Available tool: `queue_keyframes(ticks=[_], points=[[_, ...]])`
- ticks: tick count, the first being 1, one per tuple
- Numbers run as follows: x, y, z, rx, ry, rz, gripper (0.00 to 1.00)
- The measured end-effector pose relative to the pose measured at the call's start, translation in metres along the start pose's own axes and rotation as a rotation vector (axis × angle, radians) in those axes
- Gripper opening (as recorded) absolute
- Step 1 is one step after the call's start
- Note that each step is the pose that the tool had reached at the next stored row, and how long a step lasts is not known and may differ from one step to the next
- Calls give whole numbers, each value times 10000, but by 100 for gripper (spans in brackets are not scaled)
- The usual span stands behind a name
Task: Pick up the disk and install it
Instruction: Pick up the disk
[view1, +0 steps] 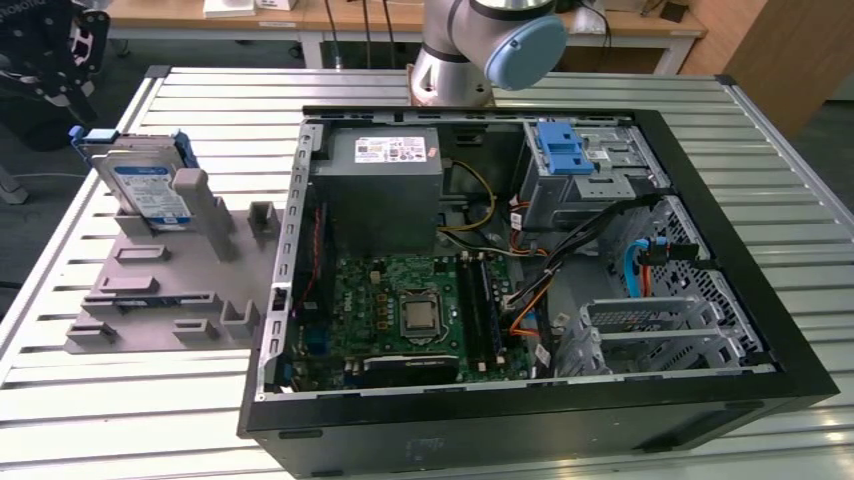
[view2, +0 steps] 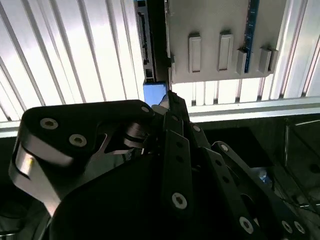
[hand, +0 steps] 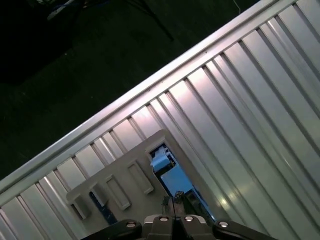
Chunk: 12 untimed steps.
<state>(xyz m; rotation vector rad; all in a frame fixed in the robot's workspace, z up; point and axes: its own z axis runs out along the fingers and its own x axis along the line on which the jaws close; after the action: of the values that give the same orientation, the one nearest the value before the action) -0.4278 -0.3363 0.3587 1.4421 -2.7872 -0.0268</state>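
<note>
The gripper (hand: 174, 202), its fingers drawn together on nothing, points down just above the disk (view1: 144, 185). The disk stands upright in a grey holder (view1: 160, 300) on the slatted table (view1: 134, 410), beside the open computer case (view1: 747, 250).

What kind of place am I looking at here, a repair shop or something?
Probably a robotics lab or test workshop. A robot arm stands on a slatted metal table next to an open computer case, the disk stands on edge in a grey fixture, and office desks line the back.
</note>
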Motion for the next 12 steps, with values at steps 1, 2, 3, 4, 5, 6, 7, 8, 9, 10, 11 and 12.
queue_keyframes(ticks=[1,2,3,4,5,6,7,8,9,10,11,12], points=[[0,0,3,-1,3,-195,11],[0,0,5,-1,6,-375,11],[0,0,8,-2,9,-555,11],[0,0,12,-2,11,-734,11],[0,0,15,-4,15,-915,11],[0,0,18,-4,18,-1094,11],[0,0,20,-5,21,-1275,11],[0,0,24,-6,24,-1454,11],[0,-1,27,-7,27,-1639,11],[0,0,30,-8,30,-1830,11],[0,0,34,-9,33,-2014,11],[0,0,37,-9,36,-2195,11]])
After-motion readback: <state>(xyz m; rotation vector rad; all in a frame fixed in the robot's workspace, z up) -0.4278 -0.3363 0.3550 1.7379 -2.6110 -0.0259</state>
